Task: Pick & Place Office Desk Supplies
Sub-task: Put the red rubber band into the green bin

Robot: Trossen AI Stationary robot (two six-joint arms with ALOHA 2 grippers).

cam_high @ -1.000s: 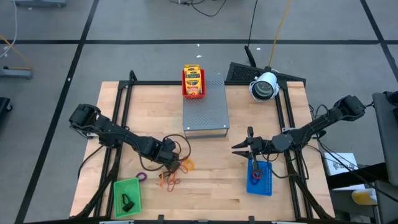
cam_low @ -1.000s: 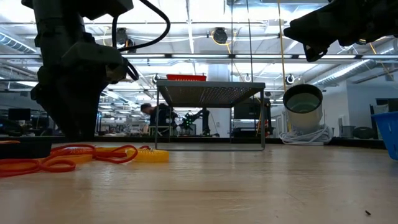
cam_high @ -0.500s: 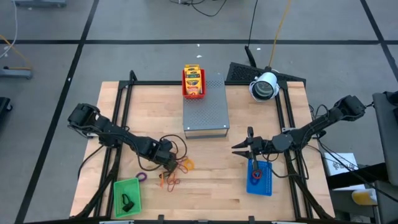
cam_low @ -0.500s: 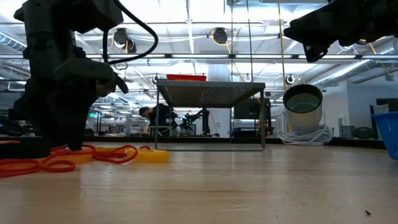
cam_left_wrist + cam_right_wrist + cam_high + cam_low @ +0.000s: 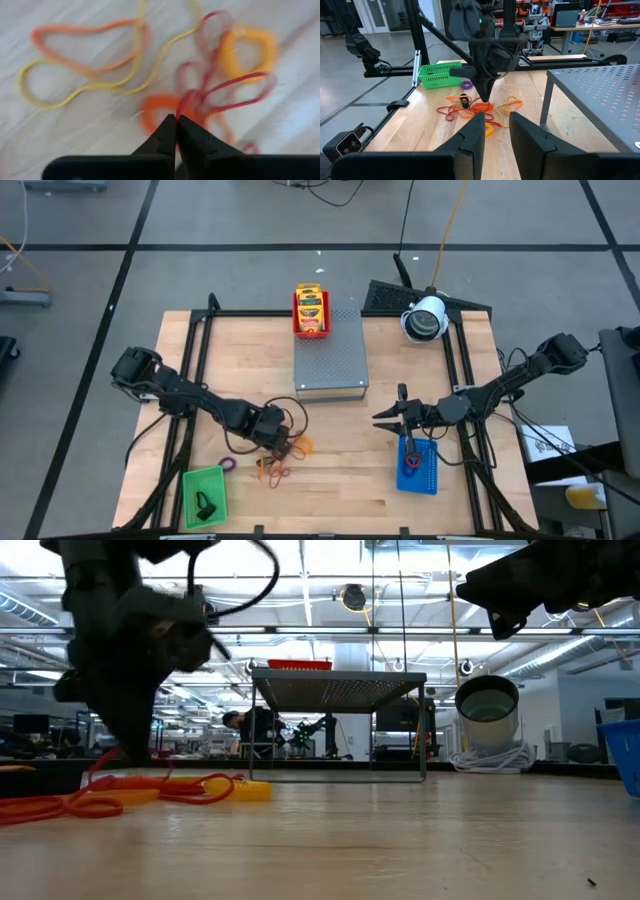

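Red rubber band point(image 5: 220, 90) pinched in downward-pointing left gripper point(image 5: 176, 125).

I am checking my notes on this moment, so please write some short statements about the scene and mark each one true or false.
1. The left gripper is shut on a thin red rubber-band loop. True.
2. The green mesh tray holds nothing. False: a small dark clip-like piece lies in it.
3. The red mesh tray with yellow-and-green packets stands on the grey perforated metal box. True.
4. The right gripper rests inside the blue mesh tray. False: it hovers with open fingers beside that tray, between it and the box.
5. A purple rubber-band loop lies on the wooden table near the green tray. True.
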